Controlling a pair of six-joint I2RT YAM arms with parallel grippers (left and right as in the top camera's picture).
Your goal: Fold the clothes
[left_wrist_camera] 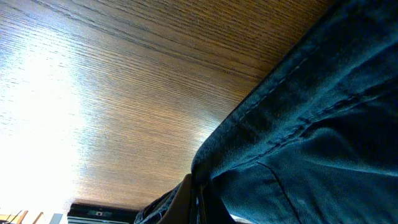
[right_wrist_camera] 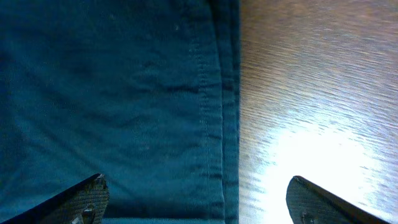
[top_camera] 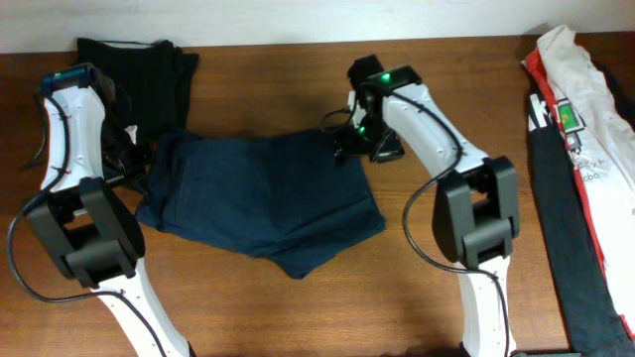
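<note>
Dark blue shorts point(top_camera: 260, 193) lie spread flat in the middle of the table. My left gripper point(top_camera: 137, 167) is at their left edge, shut on the fabric; in the left wrist view the blue cloth point(left_wrist_camera: 298, 137) is pinched between the closed fingers point(left_wrist_camera: 196, 205). My right gripper point(top_camera: 359, 147) hovers over the shorts' upper right corner, open. In the right wrist view its fingers point(right_wrist_camera: 199, 199) straddle the stitched hem point(right_wrist_camera: 214, 106), with cloth on the left and bare wood on the right.
A black garment point(top_camera: 139, 74) lies at the back left, behind the shorts. A pile of white, red and black clothes point(top_camera: 580, 139) runs along the right edge of the table.
</note>
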